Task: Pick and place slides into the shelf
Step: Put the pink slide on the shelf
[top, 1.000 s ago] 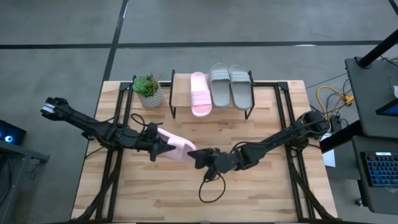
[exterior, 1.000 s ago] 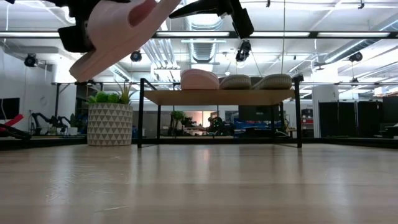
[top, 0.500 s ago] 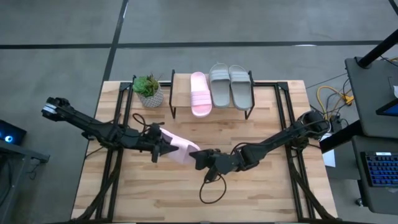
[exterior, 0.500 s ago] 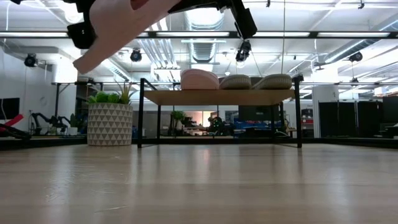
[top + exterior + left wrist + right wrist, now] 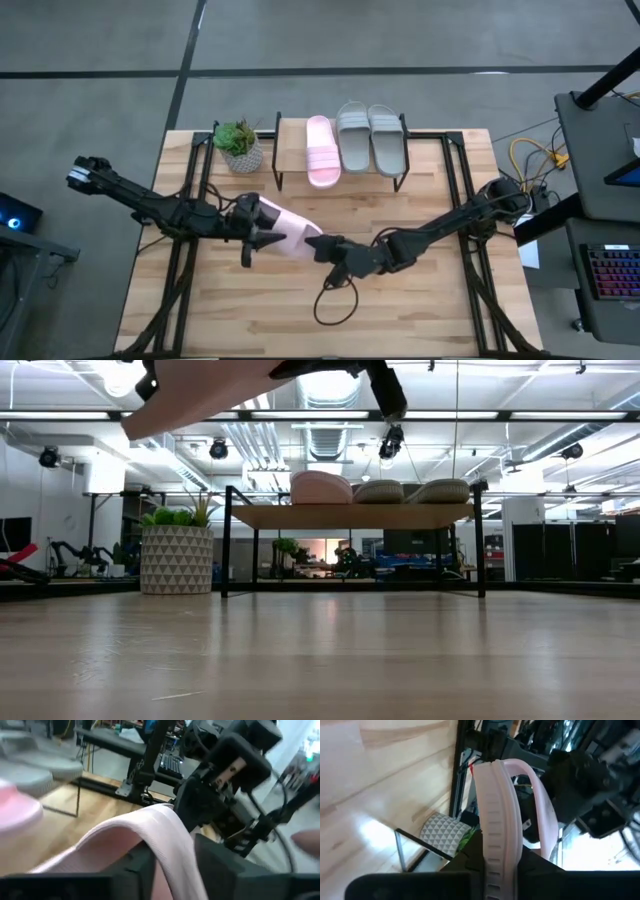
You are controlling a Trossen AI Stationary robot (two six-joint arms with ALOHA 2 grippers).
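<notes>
The right arm holds one light pink slide up in the air, in front of the shelf and well apart from it; in the low view the pink slide hangs high above the wooden table, higher than the shelf board.

The left gripper is at one end of this slide; in the left wrist view its two dark fingers sit on both sides of the slide's wide strap, but they are opening, so the jaws are letting go of the light pink slide.

The right gripper is at the other end of the same slide; in the right wrist view its dark fingers pinch the edge of the ribbed sole, so these jaws are clamped on it.

On top of the shelf lie three more slides; the other light pink slide is nearest the potted plant; the two grey-green slides lie side by side next to it, on the side away from the plant.

The potted plant stands on the table just beside the shelf; a black cable hangs in a loop above the table, far from the shelf, under the right arm.
</notes>
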